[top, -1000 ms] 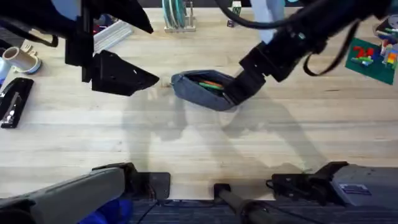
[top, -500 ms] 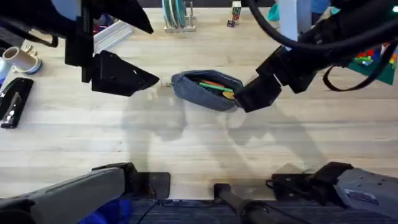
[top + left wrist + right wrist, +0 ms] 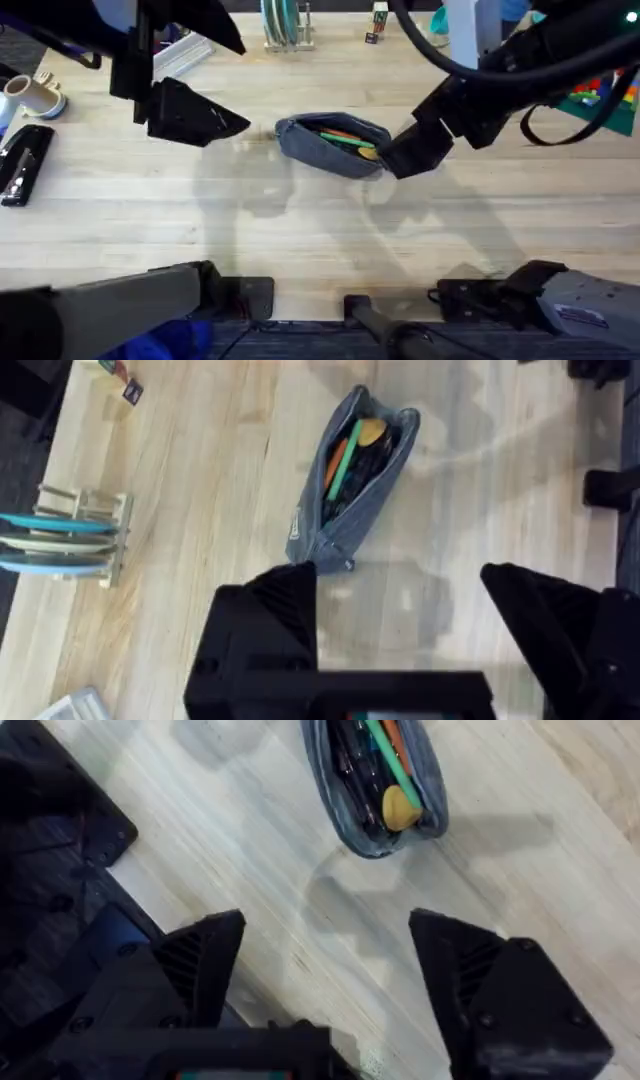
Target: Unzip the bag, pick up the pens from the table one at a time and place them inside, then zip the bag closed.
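Jaws of both arms stand wide open and hold nothing. The left gripper (image 3: 235, 124) hangs above the surface just beside the left end of the bag (image 3: 333, 146), and the right gripper (image 3: 400, 160) hangs just beside its right end; in the right wrist view a clear gap of bare wood separates the fingers from the pouch.

The bag lies near the middle of the surface (image 3: 300, 230), with its zipper open along the top. The green pen (image 3: 337, 462) and the orange pen (image 3: 391, 737) are both inside it, side by side.

I judge that the filling step is done and only the closing is left. The next move calls for one gripper to pin one end of the fabric while the other catches the small zipper pull, which I cannot make out clearly.

The long axis of the bag runs left to right across the surface, slightly slanted, with the right end nearer to the arm bases. The pens lie along this same axis.
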Tool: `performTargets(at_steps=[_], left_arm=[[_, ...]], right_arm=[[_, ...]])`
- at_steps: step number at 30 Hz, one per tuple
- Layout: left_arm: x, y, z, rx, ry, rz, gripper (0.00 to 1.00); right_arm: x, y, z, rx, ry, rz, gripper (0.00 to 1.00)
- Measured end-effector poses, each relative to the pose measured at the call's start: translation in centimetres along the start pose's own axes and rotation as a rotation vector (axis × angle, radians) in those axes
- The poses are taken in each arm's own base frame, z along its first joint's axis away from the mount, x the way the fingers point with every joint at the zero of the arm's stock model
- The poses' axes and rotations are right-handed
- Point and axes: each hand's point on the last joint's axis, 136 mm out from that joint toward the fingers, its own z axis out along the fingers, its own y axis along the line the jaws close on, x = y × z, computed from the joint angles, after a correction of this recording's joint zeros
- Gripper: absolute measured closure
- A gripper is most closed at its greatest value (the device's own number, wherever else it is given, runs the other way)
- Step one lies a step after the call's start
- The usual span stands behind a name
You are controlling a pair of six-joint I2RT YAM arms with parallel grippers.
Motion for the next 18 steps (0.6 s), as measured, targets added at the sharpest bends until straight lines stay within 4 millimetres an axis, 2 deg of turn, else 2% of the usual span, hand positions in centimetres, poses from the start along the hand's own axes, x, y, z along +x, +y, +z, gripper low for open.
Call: performTargets(at_steps=[10, 18], left_arm=[[2.5, 1.9, 0.1, 0.007, 0.003, 0.022, 0.006], [4.2, 3.1, 1.7, 0.078, -0.009, 0.035, 0.007]], right_arm=[[0.0, 0.0, 0.0, 0.0, 0.0, 0.0, 0.003], [0.0, -0.1, 0.0, 0.004, 0.001, 0.0, 0.003]])
